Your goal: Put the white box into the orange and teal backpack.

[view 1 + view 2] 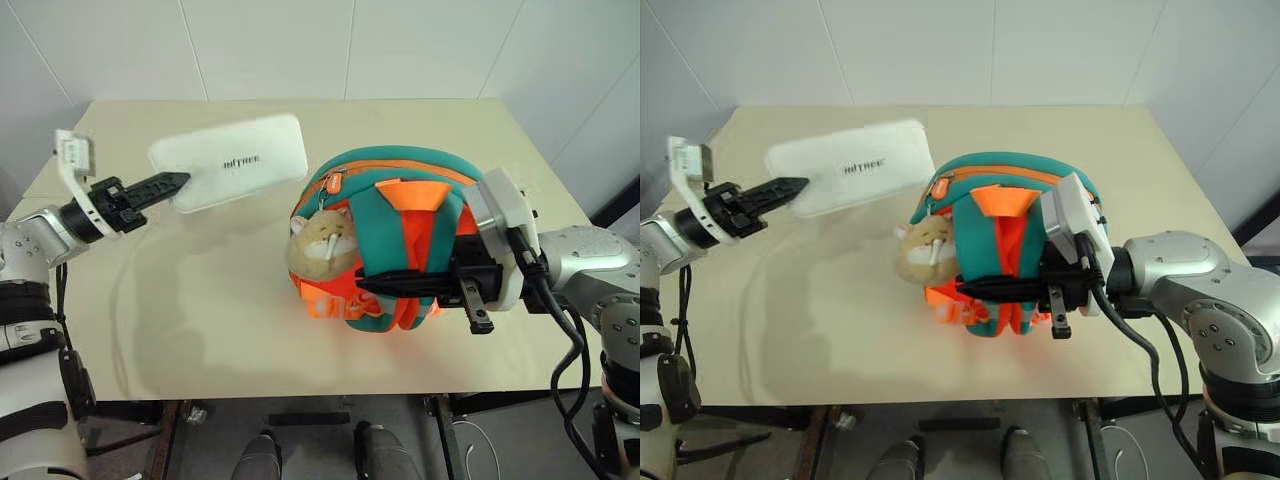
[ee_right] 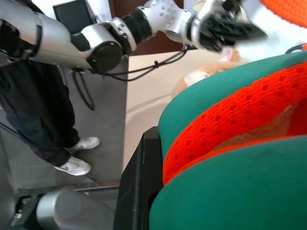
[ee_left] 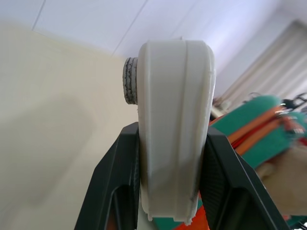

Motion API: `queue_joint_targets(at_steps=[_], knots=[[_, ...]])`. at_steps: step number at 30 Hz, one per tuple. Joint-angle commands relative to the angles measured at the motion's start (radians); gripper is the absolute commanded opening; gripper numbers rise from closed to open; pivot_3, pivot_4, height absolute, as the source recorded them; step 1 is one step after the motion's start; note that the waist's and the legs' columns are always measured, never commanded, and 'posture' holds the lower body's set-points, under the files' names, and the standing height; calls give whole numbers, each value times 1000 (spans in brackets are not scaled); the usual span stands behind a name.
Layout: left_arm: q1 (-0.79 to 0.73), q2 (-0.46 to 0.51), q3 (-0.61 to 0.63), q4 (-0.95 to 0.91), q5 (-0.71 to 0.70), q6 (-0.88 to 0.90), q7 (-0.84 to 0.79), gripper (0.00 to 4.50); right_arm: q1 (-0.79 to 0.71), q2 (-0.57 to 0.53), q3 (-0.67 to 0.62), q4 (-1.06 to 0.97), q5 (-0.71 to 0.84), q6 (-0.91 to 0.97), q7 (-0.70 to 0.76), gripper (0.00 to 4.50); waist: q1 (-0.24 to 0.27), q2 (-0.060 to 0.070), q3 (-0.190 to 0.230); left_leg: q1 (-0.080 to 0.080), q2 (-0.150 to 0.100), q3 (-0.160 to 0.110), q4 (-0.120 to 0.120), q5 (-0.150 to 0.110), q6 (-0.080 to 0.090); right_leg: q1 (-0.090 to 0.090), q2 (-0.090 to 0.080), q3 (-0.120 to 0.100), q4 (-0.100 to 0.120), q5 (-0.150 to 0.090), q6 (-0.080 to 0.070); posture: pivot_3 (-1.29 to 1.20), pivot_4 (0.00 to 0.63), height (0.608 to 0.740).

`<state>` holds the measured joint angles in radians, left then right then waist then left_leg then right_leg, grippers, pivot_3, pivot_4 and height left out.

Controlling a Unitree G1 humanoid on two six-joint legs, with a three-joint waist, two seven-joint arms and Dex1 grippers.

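While pinched at one short end by left gripper [image 1: 178, 183], smooth, flat, round-cornered white box [image 1: 235, 160] raised above beige table [image 1: 200, 330], long axis running toward soft, rounded orange and teal backpack [image 1: 385, 235]. Right gripper [image 1: 395, 283] clamped shut on teal strap with orange mesh.
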<state>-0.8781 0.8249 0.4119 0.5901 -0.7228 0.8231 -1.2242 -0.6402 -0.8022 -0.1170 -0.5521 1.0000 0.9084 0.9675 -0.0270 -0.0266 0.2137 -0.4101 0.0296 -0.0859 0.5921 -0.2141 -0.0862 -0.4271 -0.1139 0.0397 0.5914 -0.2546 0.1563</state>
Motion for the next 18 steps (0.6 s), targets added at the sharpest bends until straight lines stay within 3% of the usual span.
queue_joint_targets(at_steps=[1,8,18], knots=[[6,2,80,-45,-72,-79,-102,1262,10,-29,-23,7,-19,-42,21,0,0,0,0,0,0,0,0,0,0,0,0,0,0,0,0,0,150,740],[56,53,52,-99,-99,-57,-278,1262,32,-29,-11,30,-46,-61,18,0,-1,0,0,0,0,0,1,0,0,0,0,0,1,0,0,0,150,740],[86,92,-69,-214,-76,-12,-352,1262,33,-34,4,59,-73,-77,39,0,-1,0,0,0,0,0,2,0,0,0,0,1,3,0,0,0,150,740]])
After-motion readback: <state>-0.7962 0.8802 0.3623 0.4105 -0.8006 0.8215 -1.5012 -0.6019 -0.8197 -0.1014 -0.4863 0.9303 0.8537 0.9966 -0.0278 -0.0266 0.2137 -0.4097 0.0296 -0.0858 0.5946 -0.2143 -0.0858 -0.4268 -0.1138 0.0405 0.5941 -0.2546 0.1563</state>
